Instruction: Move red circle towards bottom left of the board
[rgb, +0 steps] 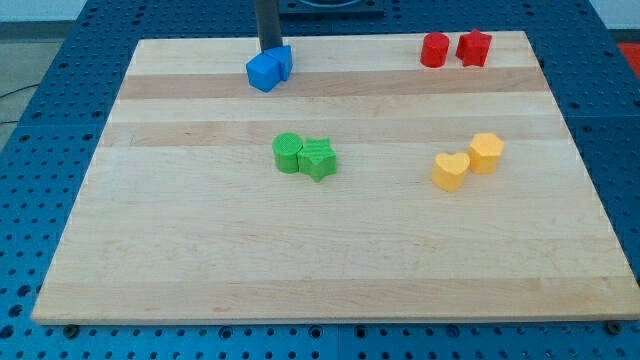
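The red circle (434, 49) sits near the board's top right, with a small gap between it and a red star (474, 48) on its right. My tip (269, 50) is at the view's top, left of centre, just behind two blue blocks (269, 69) and touching or nearly touching them. It is far to the left of the red circle.
A green circle (288, 152) and a green star (318, 158) sit together near the middle. A yellow heart (450, 171) and a yellow hexagon (486, 152) sit right of centre. The wooden board (200, 270) lies on a blue perforated table.
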